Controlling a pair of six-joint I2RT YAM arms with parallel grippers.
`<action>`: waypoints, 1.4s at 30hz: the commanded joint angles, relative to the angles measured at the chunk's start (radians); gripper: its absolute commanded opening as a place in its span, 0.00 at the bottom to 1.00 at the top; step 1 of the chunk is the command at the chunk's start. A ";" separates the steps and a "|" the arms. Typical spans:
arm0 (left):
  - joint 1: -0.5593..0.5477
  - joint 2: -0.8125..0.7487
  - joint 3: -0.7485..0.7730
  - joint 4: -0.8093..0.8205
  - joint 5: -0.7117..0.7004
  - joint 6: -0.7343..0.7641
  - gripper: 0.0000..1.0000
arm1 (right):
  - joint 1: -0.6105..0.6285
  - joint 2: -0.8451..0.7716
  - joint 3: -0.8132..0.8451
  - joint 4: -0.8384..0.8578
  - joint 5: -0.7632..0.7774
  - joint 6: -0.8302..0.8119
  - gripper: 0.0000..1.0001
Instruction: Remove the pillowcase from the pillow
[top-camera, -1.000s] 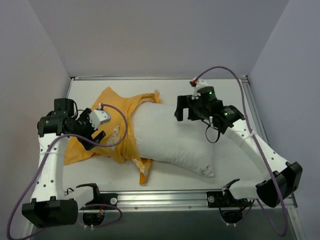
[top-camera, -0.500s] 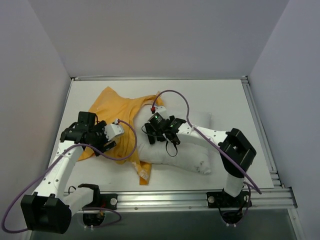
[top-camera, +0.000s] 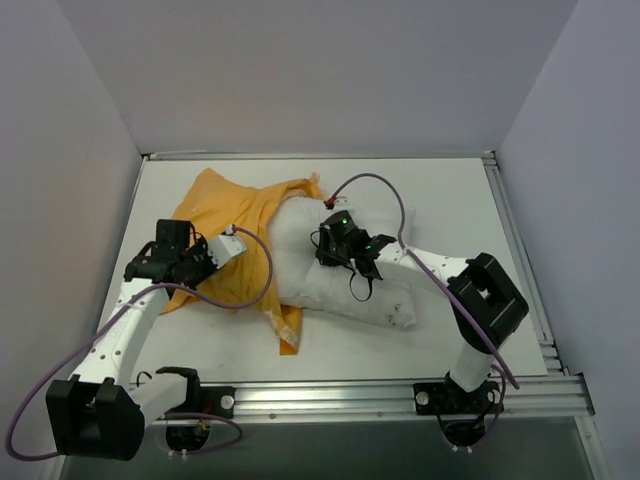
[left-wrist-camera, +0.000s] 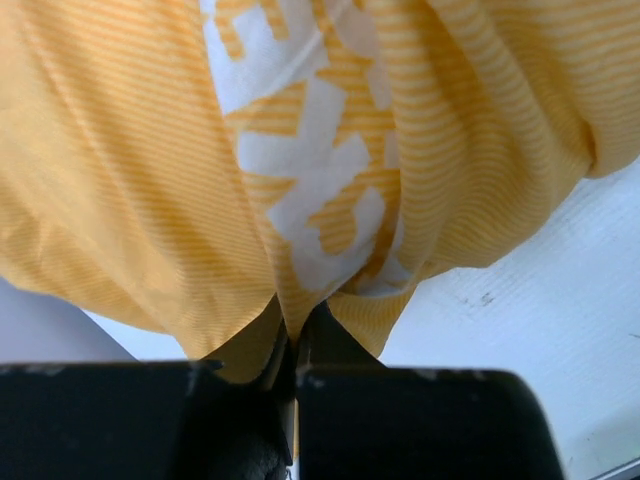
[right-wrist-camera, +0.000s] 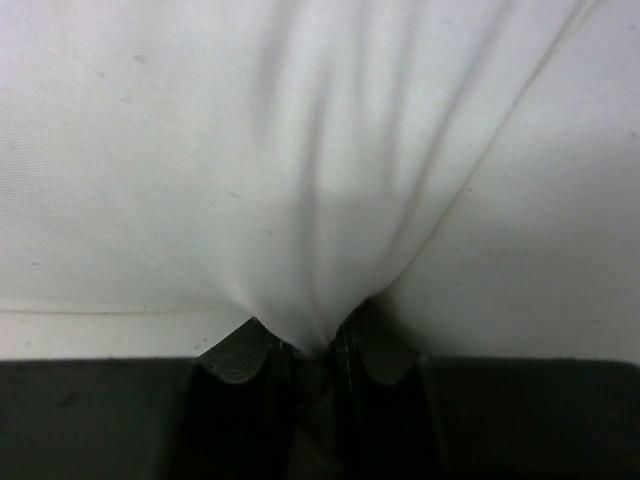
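The orange pillowcase (top-camera: 232, 212) lies bunched at the left of the table and still covers the left end of the white pillow (top-camera: 340, 290). My left gripper (top-camera: 203, 266) is shut on a fold of the pillowcase's near left edge. In the left wrist view, striped orange pillowcase (left-wrist-camera: 130, 180) with white lettering (left-wrist-camera: 310, 190) rises out of the shut left gripper (left-wrist-camera: 293, 338). My right gripper (top-camera: 328, 252) sits on top of the pillow close to the pillowcase's opening. The right wrist view shows the right gripper (right-wrist-camera: 312, 350) shut on a pinch of the pillow (right-wrist-camera: 300, 150).
The white table (top-camera: 450, 190) is closed in by grey walls at the back and both sides. A metal rail (top-camera: 330, 398) runs along the near edge between the arm bases. A purple cable (top-camera: 375, 182) loops above the right wrist.
The right arm swung from the back right onto the pillow and shut on its fabric. The left gripper moved in and shut on the pillowcase.
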 joint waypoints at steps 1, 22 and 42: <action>0.079 0.006 0.048 0.042 -0.090 0.014 0.02 | -0.201 0.076 -0.175 -0.250 0.079 -0.037 0.00; 0.589 0.171 0.569 0.309 -0.035 -0.085 0.02 | -0.691 -0.056 -0.024 -0.408 0.168 -0.258 0.00; 0.604 0.279 1.051 0.238 0.214 -0.325 0.02 | -0.714 -0.104 0.013 -0.449 0.147 -0.298 0.00</action>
